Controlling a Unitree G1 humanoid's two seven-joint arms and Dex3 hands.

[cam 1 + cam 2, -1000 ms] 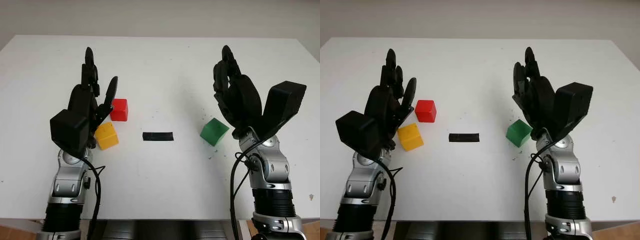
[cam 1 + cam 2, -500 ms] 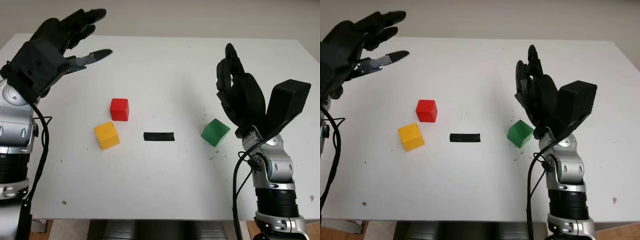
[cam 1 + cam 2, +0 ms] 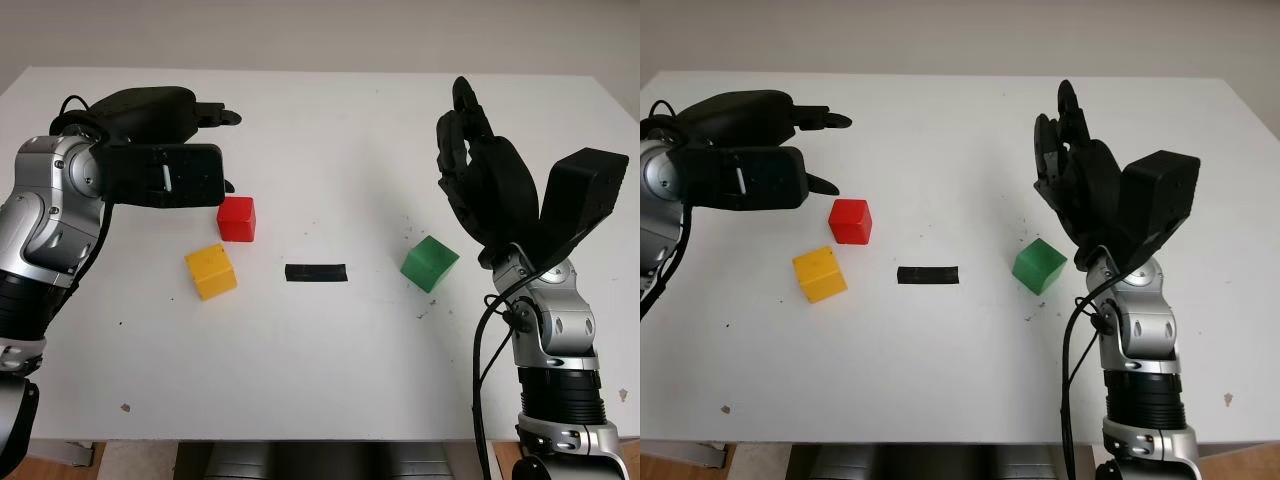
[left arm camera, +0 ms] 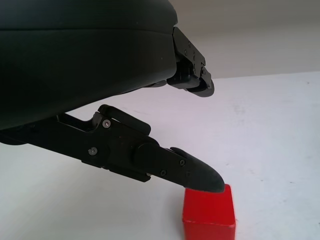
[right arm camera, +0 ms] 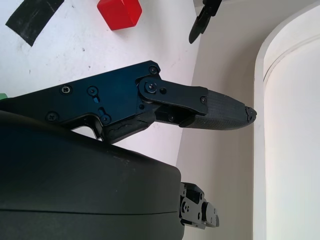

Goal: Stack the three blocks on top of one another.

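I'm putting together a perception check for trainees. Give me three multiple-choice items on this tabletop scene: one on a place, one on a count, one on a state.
1. What lies between the yellow block and the green block?
A. black tape strip
B. red block
C. blue block

2. How many blocks are on the table?
A. two
B. three
C. four

3. What is the left hand holding?
A. red block
B. yellow block
C. nothing

Key: 1 A, the black tape strip lies between the yellow block and green block. 2 B, those two plus the red block. 3 C, the left hand is open above the red block; the right hand is also open.
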